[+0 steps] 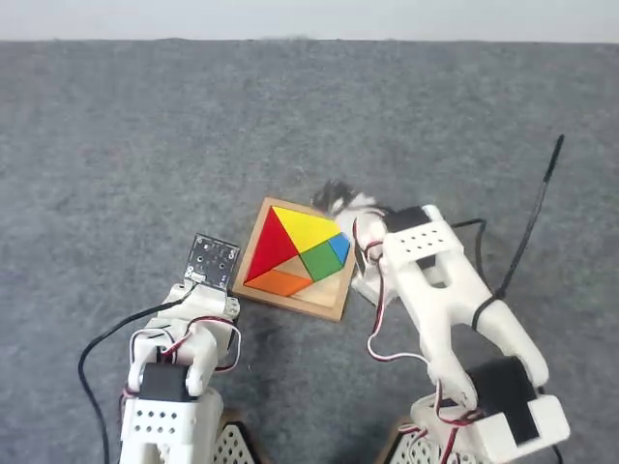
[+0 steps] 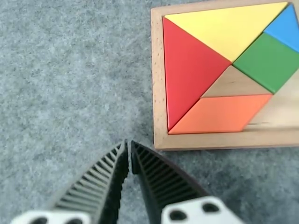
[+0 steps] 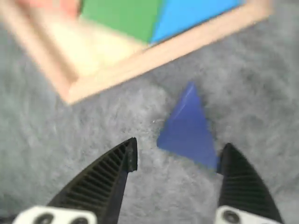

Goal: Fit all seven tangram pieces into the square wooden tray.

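The square wooden tray (image 1: 337, 302) lies tilted mid-table and holds the yellow (image 1: 308, 230), red (image 1: 270, 249), green (image 1: 320, 260), light blue (image 1: 340, 248) and orange (image 1: 280, 282) pieces and a wood-coloured triangle (image 2: 234, 84). One corner of the tray floor (image 3: 88, 46) is bare. A dark blue triangle (image 3: 189, 127) lies on the carpet just outside the tray rim (image 3: 154, 53). My right gripper (image 3: 180, 156) is open, one finger on each side of that triangle. Beside the tray's red-piece edge (image 2: 158, 84), my left gripper (image 2: 127, 147) is shut on nothing.
Grey carpet (image 1: 145, 145) covers the whole table, with wide free room behind and to the left of the tray. A black cable (image 1: 527, 227) rises beside the right arm (image 1: 435, 280). The left arm (image 1: 184, 358) stands at the front left.
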Robot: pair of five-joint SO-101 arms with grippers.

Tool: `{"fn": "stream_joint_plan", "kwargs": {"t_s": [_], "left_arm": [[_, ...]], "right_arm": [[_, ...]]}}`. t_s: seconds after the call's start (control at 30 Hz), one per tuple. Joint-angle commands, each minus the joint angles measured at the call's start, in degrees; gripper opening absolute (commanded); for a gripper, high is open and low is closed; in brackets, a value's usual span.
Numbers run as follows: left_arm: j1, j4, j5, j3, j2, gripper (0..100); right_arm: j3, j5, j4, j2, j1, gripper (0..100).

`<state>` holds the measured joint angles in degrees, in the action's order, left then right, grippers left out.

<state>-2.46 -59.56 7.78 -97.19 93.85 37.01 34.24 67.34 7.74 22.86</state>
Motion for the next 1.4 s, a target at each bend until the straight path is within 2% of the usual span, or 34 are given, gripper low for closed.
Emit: {"fn": "stream_joint_plan", "kwargs": {"t_s": [0.0, 0.2, 0.53, 0.83, 1.1, 1.37], "left_arm": [[-0.2, -0.3, -0.4, 0.4, 0.7, 1], [-0.2, -0.3, -0.4, 0.4, 0.7, 1], [-0.2, -0.3, -0.4, 0.4, 0.7, 1], [-0.2, -0.3, -0.4, 0.4, 0.7, 1], [-0.2, -0.3, -0.4, 0.4, 0.7, 1], [-0.2, -0.3, -0.4, 0.4, 0.7, 1]], "right_arm": [[-0.2, 8.4, -0.5, 0.7, -1.0, 29.6], [-0.1, 6.4, -4.6, -3.3, -0.8, 28.8], [-0.4, 15.6, -4.7, -7.4, -5.8, 27.0], [0.0, 15.6, -7.2, -7.4, -5.8, 27.0], [0.0, 16.1, -7.4, -7.5, -5.6, 15.0], [-1.1, 15.7, -5.5, -5.6, -5.4, 11.9]]}}
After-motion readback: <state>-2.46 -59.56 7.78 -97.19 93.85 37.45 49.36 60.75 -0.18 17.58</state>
